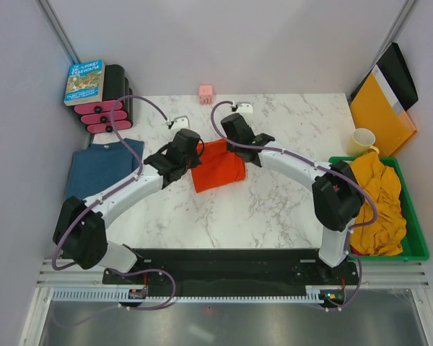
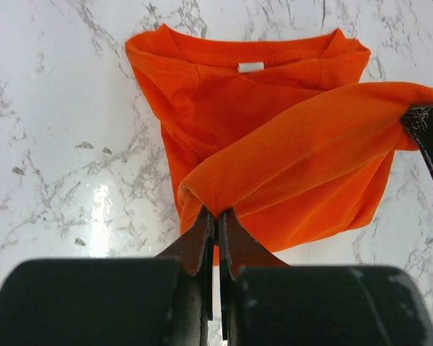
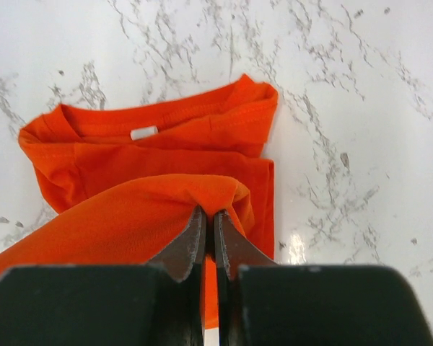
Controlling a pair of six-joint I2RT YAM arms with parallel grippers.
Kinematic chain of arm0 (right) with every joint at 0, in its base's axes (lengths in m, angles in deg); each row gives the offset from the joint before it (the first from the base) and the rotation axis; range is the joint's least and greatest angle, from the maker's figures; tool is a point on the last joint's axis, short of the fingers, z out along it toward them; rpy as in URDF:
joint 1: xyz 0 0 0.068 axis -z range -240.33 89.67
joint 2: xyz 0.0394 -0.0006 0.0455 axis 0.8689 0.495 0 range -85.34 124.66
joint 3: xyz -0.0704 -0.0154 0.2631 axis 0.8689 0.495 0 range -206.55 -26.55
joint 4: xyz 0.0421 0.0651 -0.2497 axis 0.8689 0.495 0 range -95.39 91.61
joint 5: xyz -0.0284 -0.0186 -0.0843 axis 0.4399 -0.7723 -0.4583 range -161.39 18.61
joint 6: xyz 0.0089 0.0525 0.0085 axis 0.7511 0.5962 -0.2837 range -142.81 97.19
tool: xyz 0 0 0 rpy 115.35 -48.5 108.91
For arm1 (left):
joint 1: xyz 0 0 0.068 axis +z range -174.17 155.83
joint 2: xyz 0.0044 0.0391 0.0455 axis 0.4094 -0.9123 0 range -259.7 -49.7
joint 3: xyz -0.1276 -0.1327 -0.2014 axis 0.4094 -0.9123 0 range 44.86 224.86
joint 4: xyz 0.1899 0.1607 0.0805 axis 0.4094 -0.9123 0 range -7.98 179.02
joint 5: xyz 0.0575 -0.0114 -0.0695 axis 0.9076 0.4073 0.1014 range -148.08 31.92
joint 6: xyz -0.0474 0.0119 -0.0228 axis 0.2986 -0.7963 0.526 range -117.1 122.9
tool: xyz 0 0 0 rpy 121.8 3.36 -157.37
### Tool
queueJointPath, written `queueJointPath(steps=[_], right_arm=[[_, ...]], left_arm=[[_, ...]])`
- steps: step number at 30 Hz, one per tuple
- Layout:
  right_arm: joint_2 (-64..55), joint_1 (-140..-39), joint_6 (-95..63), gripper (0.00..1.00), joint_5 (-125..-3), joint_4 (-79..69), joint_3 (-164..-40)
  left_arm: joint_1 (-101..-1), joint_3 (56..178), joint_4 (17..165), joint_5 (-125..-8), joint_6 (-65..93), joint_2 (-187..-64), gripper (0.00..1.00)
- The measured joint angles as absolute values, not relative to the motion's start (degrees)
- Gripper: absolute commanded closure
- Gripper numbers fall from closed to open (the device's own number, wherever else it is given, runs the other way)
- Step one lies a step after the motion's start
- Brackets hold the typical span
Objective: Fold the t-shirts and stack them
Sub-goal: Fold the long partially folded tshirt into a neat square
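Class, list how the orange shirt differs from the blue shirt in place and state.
The orange shirt lies mid-table; the blue shirt lies at the left edge. The left gripper and right gripper pinch the orange shirt's raised fold; nothing touches the blue shirt, which lies flat. Both rest on the table.

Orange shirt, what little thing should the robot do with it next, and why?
Probably carry the pinched edge across to the collar and lay it down. Both the left gripper and the right gripper are shut on a lifted fold of the orange t-shirt, and the collar end lies flat, uncovered.
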State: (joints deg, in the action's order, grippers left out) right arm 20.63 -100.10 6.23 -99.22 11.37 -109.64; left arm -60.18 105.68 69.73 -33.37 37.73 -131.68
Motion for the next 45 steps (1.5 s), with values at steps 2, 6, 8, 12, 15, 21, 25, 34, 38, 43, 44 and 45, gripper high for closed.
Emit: queueJointPath(steps=[2, 6, 8, 12, 15, 21, 25, 34, 38, 43, 44, 45], right_arm=[[22.4, -99.6, 5.8, 1.00, -98.9, 11.3, -112.2], [27.3, -98.2, 5.5, 1.00, -97.9, 11.3, -117.6], [30.2, -97.5, 5.4, 1.00, -97.3, 11.2, -119.2], [35.5, -96.2, 5.5, 1.00, -96.3, 11.7, -121.4], [38.0, -95.3, 5.5, 1.00, -95.2, 11.9, -122.3], [38.7, -93.0, 5.8, 0.34, -92.6, 12.0, -123.4], [34.3, -92.1, 5.9, 0.24, -92.1, 11.5, -121.8], [21.7, -93.5, 7.1, 1.00, -89.1, 5.4, -110.0], [23.9, -94.2, 7.5, 1.00, -87.7, 5.4, -104.6], [27.4, -95.1, 8.1, 1.00, -86.2, 5.9, -100.3], [27.7, -95.4, 8.3, 1.00, -86.2, 5.9, -99.8], [27.7, -95.6, 8.7, 1.00, -86.1, 5.4, -99.0]], left_arm=[[-59.0, 106.7, 70.2, -33.6, 37.3, -132.8, 0.98], [-56.4, 108.8, 71.8, -34.7, 36.4, -137.3, 0.98], [-55.5, 110.2, 72.5, -35.1, 36.1, -140.6, 0.98], [-54.3, 113.0, 72.9, -36.3, 35.8, -147.2, 0.98], [-53.5, 115.5, 72.9, -37.1, 35.6, -151.6, 0.95], [-52.0, 119.6, 72.2, -37.1, 34.3, -155.6, 0.31], [-51.5, 119.9, 71.4, -36.9, 34.2, -153.8, 0.23], [-53.2, 118.3, 72.2, -41.0, 35.4, -147.3, 0.58], [-55.9, 114.7, 72.4, -44.3, 36.1, -148.0, 0.60], [-59.0, 112.2, 72.5, -48.3, 36.7, -152.3, 0.60], [-59.3, 111.8, 72.4, -48.7, 36.8, -152.9, 0.60], [-59.5, 111.2, 72.4, -49.4, 37.0, -153.3, 0.61]])
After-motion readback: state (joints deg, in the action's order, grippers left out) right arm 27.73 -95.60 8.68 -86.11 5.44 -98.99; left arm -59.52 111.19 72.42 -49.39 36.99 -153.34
